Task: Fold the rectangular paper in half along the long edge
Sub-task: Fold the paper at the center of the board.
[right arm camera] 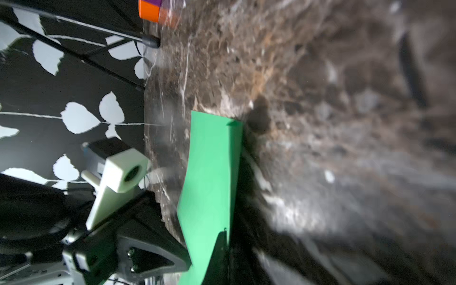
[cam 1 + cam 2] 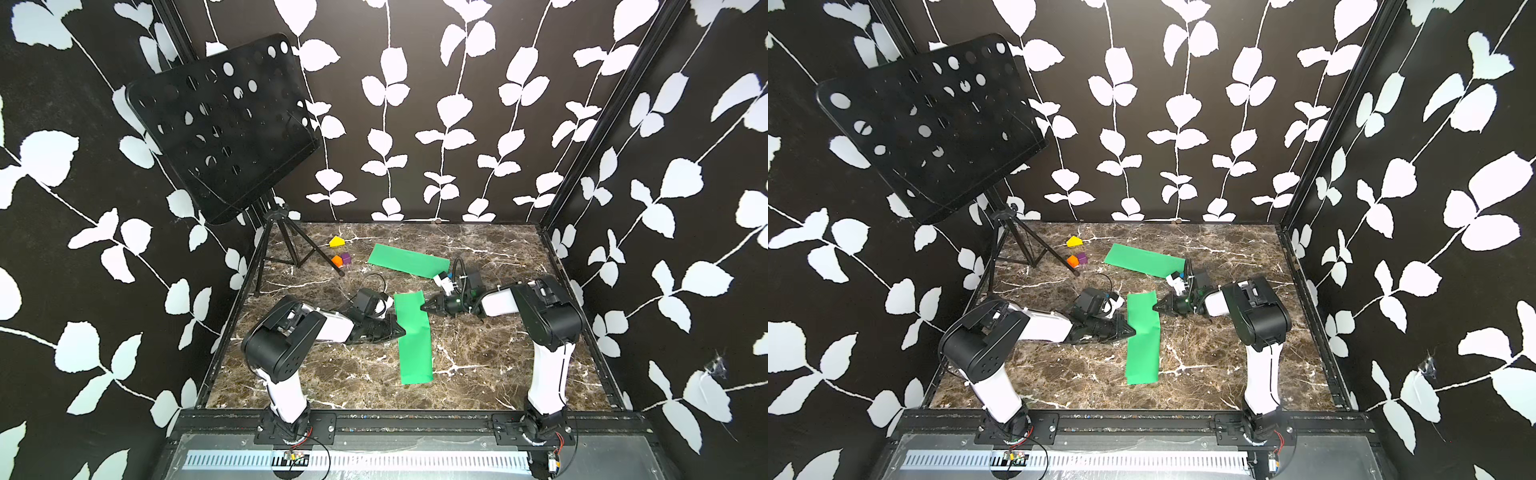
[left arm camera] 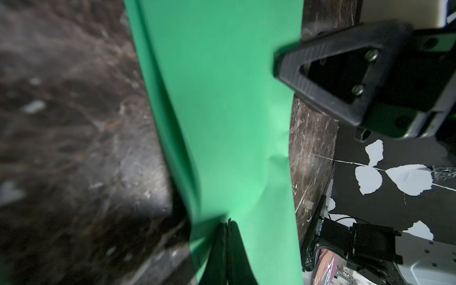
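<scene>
In both top views the green paper (image 2: 412, 337) is lying centrally, running 12 to 6 o'clock. The left gripper (image 2: 401, 331) is pinching its 9 o'clock edge and the right gripper (image 2: 423, 307) its 3 o'clock edge.

In the left wrist view the closed jaws are clamping the green paper (image 3: 222, 123).

In the right wrist view the closed jaws are likewise gripping the green paper (image 1: 209, 172).

In the left wrist view the green paper (image 3: 222, 123) runs off the top and bottom edges, and the table (image 3: 61, 123) is a blur. In the right wrist view the orange block (image 1: 150, 11) and purple block (image 1: 154, 2) are cut off at the top. In both top views the right arm (image 2: 498, 301) hides a corner of the far green sheet (image 2: 407, 259).
</scene>
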`<state>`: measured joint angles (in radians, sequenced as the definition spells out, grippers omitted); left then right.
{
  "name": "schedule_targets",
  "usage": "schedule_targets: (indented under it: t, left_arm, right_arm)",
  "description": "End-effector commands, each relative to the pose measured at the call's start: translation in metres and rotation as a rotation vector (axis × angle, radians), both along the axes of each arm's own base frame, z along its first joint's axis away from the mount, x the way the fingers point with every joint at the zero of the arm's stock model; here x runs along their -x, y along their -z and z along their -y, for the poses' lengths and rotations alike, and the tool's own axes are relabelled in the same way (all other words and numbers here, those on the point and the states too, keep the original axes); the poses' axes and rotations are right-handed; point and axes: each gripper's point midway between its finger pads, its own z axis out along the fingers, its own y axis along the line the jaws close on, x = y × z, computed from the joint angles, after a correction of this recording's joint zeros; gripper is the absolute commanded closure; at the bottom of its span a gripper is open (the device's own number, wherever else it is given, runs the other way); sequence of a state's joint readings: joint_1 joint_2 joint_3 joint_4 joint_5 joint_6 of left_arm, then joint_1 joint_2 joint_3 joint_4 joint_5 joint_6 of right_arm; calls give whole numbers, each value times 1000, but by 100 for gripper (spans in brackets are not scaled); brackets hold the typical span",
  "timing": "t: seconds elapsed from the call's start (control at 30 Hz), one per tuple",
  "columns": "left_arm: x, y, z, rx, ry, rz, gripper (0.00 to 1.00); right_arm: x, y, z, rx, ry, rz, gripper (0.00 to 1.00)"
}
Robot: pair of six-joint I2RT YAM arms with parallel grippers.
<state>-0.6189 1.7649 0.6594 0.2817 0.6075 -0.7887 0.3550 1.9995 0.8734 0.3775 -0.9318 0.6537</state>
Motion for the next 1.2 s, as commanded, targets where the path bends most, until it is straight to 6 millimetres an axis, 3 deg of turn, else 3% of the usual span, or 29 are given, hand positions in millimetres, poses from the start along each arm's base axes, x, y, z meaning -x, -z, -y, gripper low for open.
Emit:
schedule_targets:
  t: [0.0,0.07,0.13,0.2,0.3,0.33,0.37,0.4,0.5,0.53,0.57,0.6,0.67,1.07,1.1,1.17]
  left_arm:
    - [57,72,-55,-296,-28,-247,100]
    - [56,72,-55,-296,-28,-246,100]
    - [57,72,-56,-298,-29,-245,100]
    - [57,72,-57,-300,-30,-246,100]
    - [57,72,-57,-299,-30,-245,100]
    - [57,72,-56,-299,-30,-244,100]
    - [57,72,-56,-298,-30,-243,100]
    - [57,73,-56,-299,-29,-245,100]
    - [57,73,-56,-297,-27,-245,100]
    - [56,72,-55,-295,-27,-243,100]
    - [56,73,-55,-296,-26,-243,100]
    - [56,72,-55,-295,-26,-242,100]
    - [56,72,-55,-295,-29,-244,100]
    - [56,72,-55,-296,-27,-243,100]
    - [56,72,-55,-295,-26,-243,100]
    - [56,72,-54,-293,-27,-242,100]
  right_arm:
    - [7,-2,2,20,21,-4,95]
    - [9,-3,4,23,36,-10,63]
    - [12,-4,6,31,57,-18,53]
    - [17,-4,9,45,76,-30,54]
    - [26,-5,11,60,97,-46,68]
    - [29,-5,13,64,106,-51,77]
    - [32,-5,14,69,111,-58,94]
    - [34,-4,14,72,114,-66,100]
    - [39,-2,16,81,122,-82,100]
    - [40,-1,18,85,128,-93,91]
    - [41,-1,18,83,132,-104,71]
    - [42,-2,17,78,137,-109,61]
    - [45,-3,16,70,148,-120,52]
    - [74,-8,16,67,211,-181,67]
    - [76,-8,15,68,212,-186,69]
    - [78,-9,14,68,216,-191,83]
